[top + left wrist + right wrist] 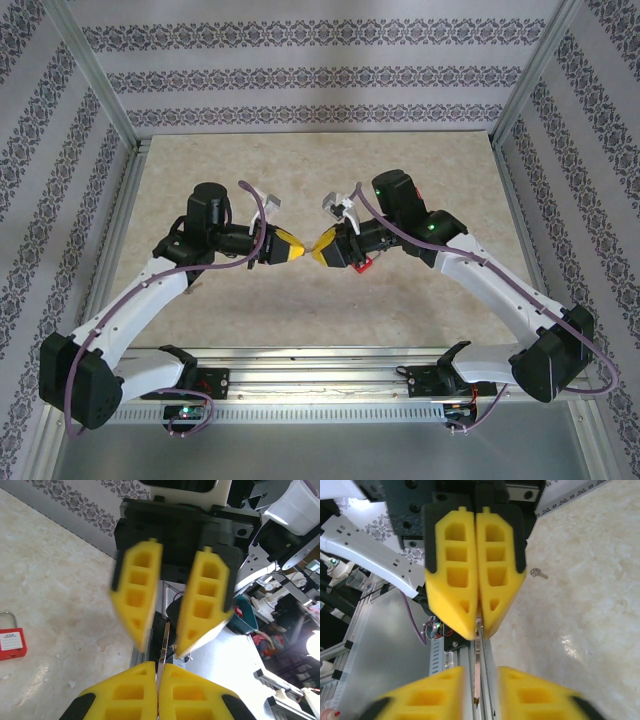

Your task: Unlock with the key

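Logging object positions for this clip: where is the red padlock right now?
In the top view the red padlock lies on the table right of centre, partly hidden beneath the right gripper.

Robotics lab, data-collection cell. Boxed in by patterned wall panels (320,60) on aluminium posts (95,75). Marble-look table (320,165) with slotted metal rail (320,385) along near edge, two robot arms (150,290) bolted on, loose purple cabling (264,218). Beyond the cell in wrist views: cluttered benches (280,645), teal bin (245,622), plastic cups (357,582), bright lamp (314,645).
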Robot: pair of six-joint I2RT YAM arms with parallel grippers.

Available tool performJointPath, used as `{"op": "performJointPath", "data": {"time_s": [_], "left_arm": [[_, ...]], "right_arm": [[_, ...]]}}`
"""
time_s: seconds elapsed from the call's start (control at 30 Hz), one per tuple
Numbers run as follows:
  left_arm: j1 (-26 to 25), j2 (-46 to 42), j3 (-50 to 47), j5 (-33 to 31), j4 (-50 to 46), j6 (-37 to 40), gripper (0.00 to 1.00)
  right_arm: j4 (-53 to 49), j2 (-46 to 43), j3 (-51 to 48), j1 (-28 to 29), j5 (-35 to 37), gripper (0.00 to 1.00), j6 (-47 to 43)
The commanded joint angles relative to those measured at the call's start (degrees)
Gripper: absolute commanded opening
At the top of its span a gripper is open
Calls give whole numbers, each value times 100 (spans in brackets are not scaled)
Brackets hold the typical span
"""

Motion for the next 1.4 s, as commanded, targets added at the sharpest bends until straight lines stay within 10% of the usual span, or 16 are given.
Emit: {"op": "performJointPath", "data": {"time_s": [0.0, 0.13, 0.47, 1.37], "left_arm": [[-11, -360, -51, -506, 153, 195, 0], [-11, -777, -174, -1627, 40, 310, 0], [-169, -1916, -1044, -4067, 1650, 227, 0], [-609, -2428, -1333, -4871, 1869, 689, 0]], "right_arm": [[393, -75, 145, -32, 666, 58, 364], [448, -383, 149, -164, 2768, 87, 1122], [-2137, -68, 849, -728, 5803, 90, 3925], [-1630, 2483, 69, -113, 5989, 82, 5996]]}}
